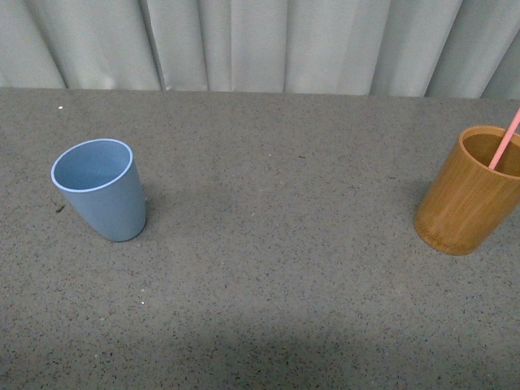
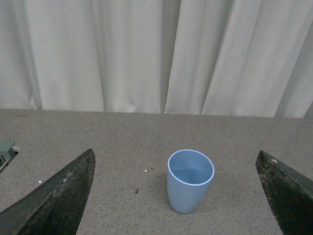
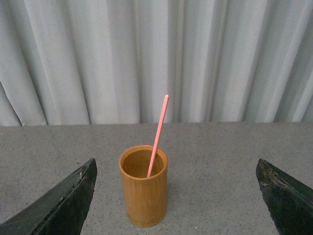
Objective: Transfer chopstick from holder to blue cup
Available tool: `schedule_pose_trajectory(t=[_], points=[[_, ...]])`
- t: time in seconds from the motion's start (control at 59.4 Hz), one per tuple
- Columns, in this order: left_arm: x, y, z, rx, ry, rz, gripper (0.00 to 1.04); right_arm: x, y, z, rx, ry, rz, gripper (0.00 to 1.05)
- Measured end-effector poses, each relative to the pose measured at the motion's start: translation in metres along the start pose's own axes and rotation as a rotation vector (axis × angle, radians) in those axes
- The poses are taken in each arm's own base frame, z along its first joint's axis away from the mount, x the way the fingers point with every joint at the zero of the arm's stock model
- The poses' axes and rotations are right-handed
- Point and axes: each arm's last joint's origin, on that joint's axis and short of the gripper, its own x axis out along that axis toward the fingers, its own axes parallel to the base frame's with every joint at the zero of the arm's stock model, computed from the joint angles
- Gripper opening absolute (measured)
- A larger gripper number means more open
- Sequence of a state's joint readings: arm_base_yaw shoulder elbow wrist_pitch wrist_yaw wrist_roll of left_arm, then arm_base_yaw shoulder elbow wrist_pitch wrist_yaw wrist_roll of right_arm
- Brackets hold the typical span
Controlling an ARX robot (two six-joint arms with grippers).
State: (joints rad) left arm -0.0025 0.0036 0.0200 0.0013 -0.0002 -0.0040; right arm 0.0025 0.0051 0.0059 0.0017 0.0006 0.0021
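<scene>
The blue cup [image 1: 101, 188] stands upright and empty at the table's left; it also shows in the left wrist view [image 2: 190, 180]. The brown bamboo holder [image 1: 471, 190] stands at the right edge of the front view, with the pink chopstick [image 1: 504, 140] leaning out of it. In the right wrist view the holder [image 3: 143, 186] holds the chopstick [image 3: 159, 132] upright. My left gripper [image 2: 176, 196] is open, some way back from the cup. My right gripper [image 3: 176, 196] is open, some way back from the holder. Neither arm shows in the front view.
The grey speckled table [image 1: 276, 244] runs back to a pale pleated curtain [image 1: 268, 41]. A small greenish object [image 2: 6, 151] sits at the edge of the left wrist view.
</scene>
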Motion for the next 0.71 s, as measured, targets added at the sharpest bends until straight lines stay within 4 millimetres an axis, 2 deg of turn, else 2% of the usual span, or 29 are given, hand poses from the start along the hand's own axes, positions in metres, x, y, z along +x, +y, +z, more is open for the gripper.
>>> schedule_pose_trajectory(t=[0.708], points=[[0.0000,0.0000,0.0000,0.000,0.000,0.000,0.98,0.0000,0.0000,0.0000,0.000,0.000,0.000,0.95]])
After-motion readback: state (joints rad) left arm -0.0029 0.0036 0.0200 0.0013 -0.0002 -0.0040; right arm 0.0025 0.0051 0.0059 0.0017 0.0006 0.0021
